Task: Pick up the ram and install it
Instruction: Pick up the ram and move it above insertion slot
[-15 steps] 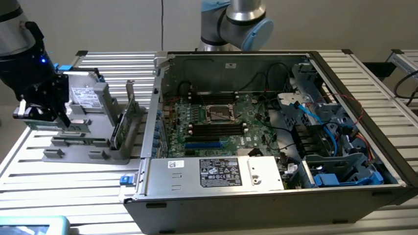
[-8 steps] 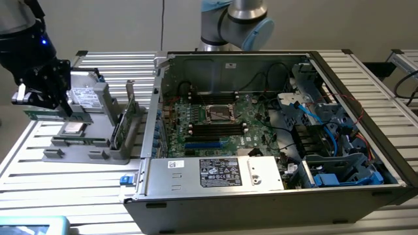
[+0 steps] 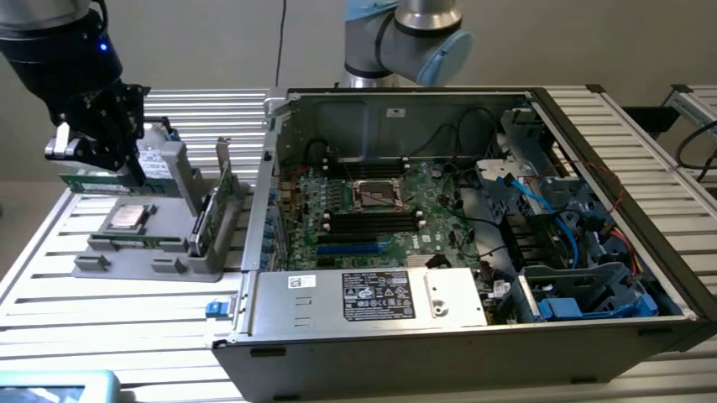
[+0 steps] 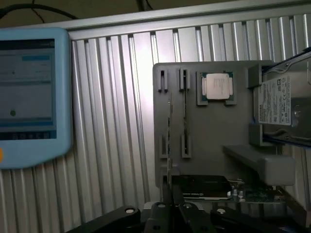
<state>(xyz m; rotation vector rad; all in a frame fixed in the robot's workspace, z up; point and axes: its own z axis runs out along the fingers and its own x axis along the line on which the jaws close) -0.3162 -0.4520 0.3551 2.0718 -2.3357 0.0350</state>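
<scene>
Outside the computer case [image 3: 471,353], past its wall on the exterior view's left, the ram [image 3: 81,179] hangs in the jaws, which are pinched nearly together on its thin board; it is raised clear of the grey tray [image 3: 134,267] that sits on the counter [image 3: 112,319] just beside the case. The stick's long axis lies level and runs roughly left to right in the exterior view; the wrist view shows it edge-on, a thin line leading away from the jaws over the tray. Inside the case, the long black slots [image 3: 370,220] flank the processor socket [image 3: 378,195] on the green motherboard [image 3: 302,235], and they too run roughly left to right in the exterior view; the ram looks close to parallel with them, though the exact angle cannot be judged. From the jaws the slots lie toward the exterior view's right, over the case wall and lower down, well apart. On the tray are a processor chip [image 4: 217,86], a hard drive [image 4: 279,104] and a larger green card [image 3: 211,214] standing on edge at the side nearest the case. The white sticker [image 3: 378,295] on the metal box at the case's near edge, the hard drive's label and the tablet [image 4: 29,92] screen all carry print; none of it is readable; no brand can be made out.
</scene>
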